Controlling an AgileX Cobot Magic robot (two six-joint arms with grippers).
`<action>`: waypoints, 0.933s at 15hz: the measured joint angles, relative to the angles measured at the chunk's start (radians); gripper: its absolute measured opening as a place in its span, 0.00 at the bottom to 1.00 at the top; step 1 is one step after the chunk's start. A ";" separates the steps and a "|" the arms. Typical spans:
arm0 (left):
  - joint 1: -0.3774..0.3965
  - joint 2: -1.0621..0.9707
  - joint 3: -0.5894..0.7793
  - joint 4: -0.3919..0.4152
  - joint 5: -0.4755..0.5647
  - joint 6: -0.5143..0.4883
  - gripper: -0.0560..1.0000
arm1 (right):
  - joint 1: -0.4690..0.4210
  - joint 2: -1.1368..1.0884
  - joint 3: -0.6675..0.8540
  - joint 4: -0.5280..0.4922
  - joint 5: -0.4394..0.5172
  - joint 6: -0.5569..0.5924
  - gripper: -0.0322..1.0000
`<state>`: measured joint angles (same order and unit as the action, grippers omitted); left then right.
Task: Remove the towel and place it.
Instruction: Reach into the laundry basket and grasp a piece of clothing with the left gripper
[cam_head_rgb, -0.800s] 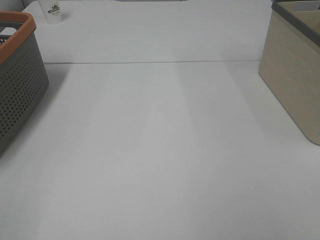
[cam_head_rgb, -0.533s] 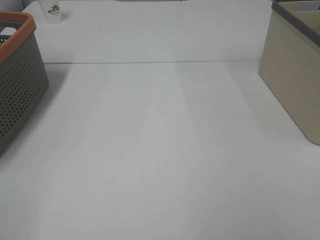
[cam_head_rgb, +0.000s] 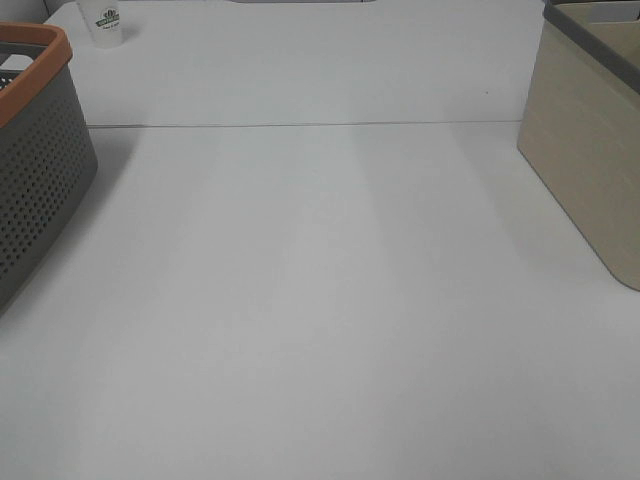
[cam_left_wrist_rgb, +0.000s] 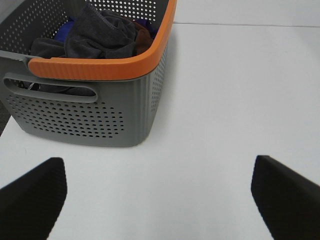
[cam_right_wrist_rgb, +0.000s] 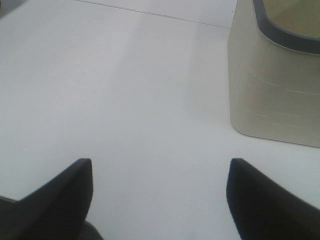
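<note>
1. Nothing on the desk (cam_head_rgb: 320, 300) has shifted since the earlier overhead frames; the basket, bin and cup sit where they sat, and no arm shows in the high view.
2. At the desk's left edge stands a grey perforated basket (cam_head_rgb: 40, 170) with an orange rim.
3. From the left wrist view, the towel (cam_left_wrist_rgb: 100, 32) lies bunched inside that basket, dark charcoal and rumpled, its top level with the orange rim. A blue cloth (cam_left_wrist_rgb: 62, 32) and a reddish-brown cloth (cam_left_wrist_rgb: 144, 35) peek out beside it.
4. The left gripper (cam_left_wrist_rgb: 157, 165) hangs above bare desk just in front of the basket's handle side, its dark fingers (cam_left_wrist_rgb: 35, 195) spread wide with nothing between them.
5. The right gripper (cam_right_wrist_rgb: 160, 165) is likewise spread apart and empty, over bare desk near a beige bin (cam_right_wrist_rgb: 270, 90).
6. That bin, with a dark grey rim, stands at the desk's right edge.
7. A small white cup (cam_head_rgb: 104, 22) with a dark printed mark stands at the far left corner, well apart from both grippers.
</note>
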<state>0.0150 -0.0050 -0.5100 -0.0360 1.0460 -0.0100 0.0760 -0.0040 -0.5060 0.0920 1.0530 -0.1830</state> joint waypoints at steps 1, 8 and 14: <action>0.000 0.000 0.000 0.000 0.000 0.000 0.94 | 0.000 0.000 0.000 0.000 0.000 0.000 0.74; 0.000 0.000 0.000 0.000 0.000 0.000 0.92 | 0.000 0.000 0.000 0.000 0.000 0.000 0.74; 0.000 0.000 0.000 0.000 0.000 0.000 0.92 | 0.000 0.000 0.000 0.000 0.000 0.001 0.74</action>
<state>0.0150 -0.0050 -0.5100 -0.0360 1.0460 -0.0100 0.0760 -0.0040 -0.5060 0.0920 1.0530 -0.1820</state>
